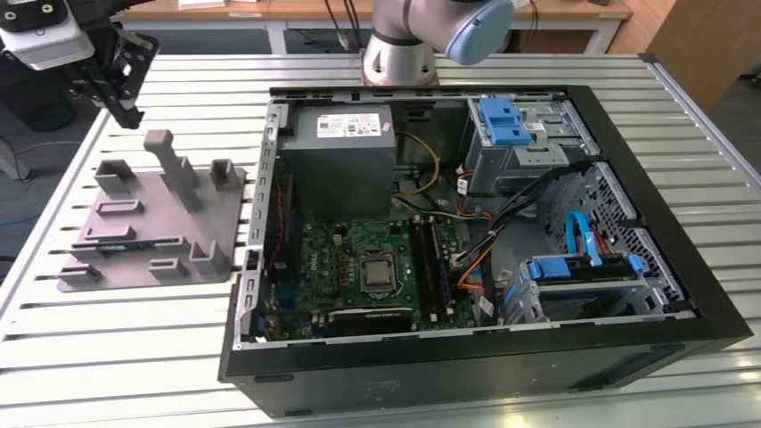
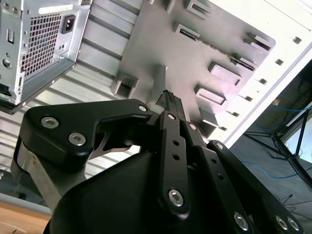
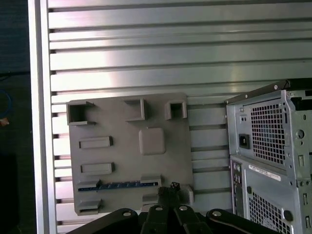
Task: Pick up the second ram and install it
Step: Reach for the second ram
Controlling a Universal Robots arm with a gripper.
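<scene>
In the exterior view, the arm rose from its base at the far edge of the slatted table, behind the open computer case. Its wrist reached out to the exterior view's left. There the gripper hung in the air above the table, pointing down, near the far end of the grey holder tray and well apart from it. The second ram stood on its long edge in a slot near the tray's front end, far from the gripper.

In the second wrist view, the gripper showed its black links running in to one narrow tip. The fingers were drawn together with nothing between them, above the tray and clear of it. A rear corner of the case stood beside the tray.

In the first wrist view, the camera looked straight down on the tray. The ram showed as a blue strip in its slot, and the closed gripper was just beside that strip's end, with the case next to the tray.
</scene>
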